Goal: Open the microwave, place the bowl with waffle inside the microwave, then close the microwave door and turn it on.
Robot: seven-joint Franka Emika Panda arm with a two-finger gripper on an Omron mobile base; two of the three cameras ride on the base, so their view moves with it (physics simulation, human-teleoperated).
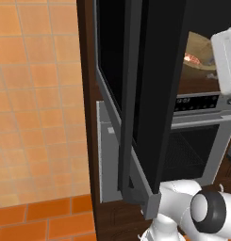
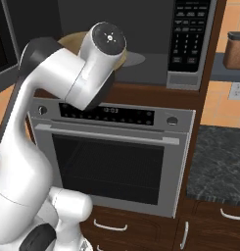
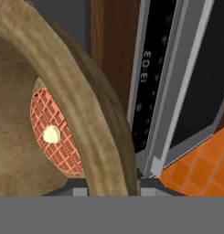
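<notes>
The robot's two-finger gripper (image 3: 114, 182) is clamped on the rim of a tan-brown round bowl (image 3: 93, 119) holding a reddish-orange waffle (image 3: 54, 137). Beyond, the microwave's glossy black glass door (image 1: 154, 89) stands swung open; the bowl sits at the cavity opening, above the grey oven (image 2: 116, 152).

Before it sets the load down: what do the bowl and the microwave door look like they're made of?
The bowl, pinched at its rim by the gripper, looks like matte wood or unglazed ceramic: tan-brown with streaky grain-like texture and no shine. The microwave door, swung open, looks like glossy black glass in a brushed grey metal frame: flat dark panel and pale grey edging. Being rendered, either is a guess.
</notes>
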